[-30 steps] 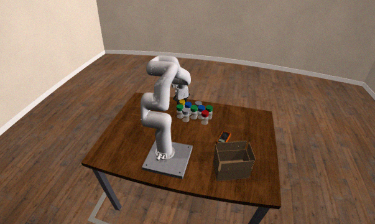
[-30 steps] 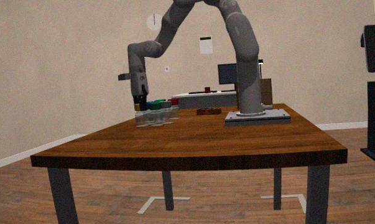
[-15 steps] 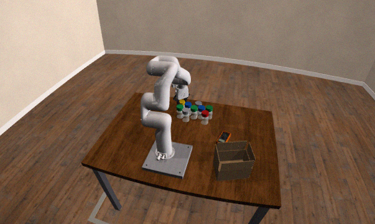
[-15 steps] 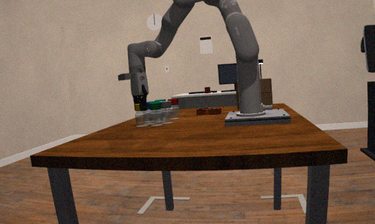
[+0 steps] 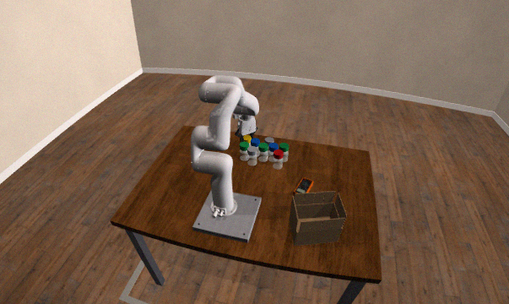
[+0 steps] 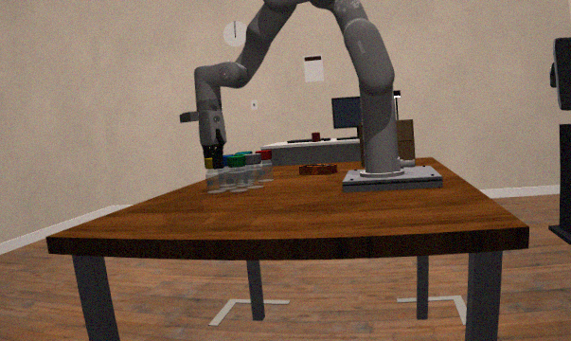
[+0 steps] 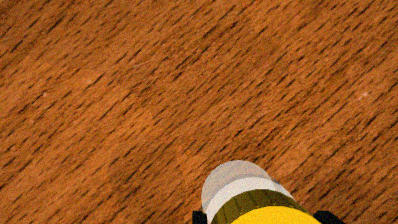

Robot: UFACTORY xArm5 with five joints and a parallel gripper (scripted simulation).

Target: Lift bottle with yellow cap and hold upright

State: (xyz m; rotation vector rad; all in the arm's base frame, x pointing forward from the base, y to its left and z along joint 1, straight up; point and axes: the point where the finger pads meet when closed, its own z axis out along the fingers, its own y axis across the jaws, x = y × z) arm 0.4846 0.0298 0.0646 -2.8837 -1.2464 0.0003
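With its dark-fingered gripper (image 6: 213,156) clamped on the yellow-capped clear bottle (image 7: 255,202), the grasp looks made; next, lift straight up, clear of the neighbouring upright bottles (image 5: 263,150).

We see a lab-like room: bare walls, a monitor (image 6: 346,112) on a far bench at twelve o'clock.

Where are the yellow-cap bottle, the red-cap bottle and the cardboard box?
yellow-cap bottle (image 7: 272,216), wrist view, on the yellow cap top.
red-cap bottle (image 5: 278,154), top view, on the red cap.
cardboard box (image 5: 317,232), top view, on the front outer wall.
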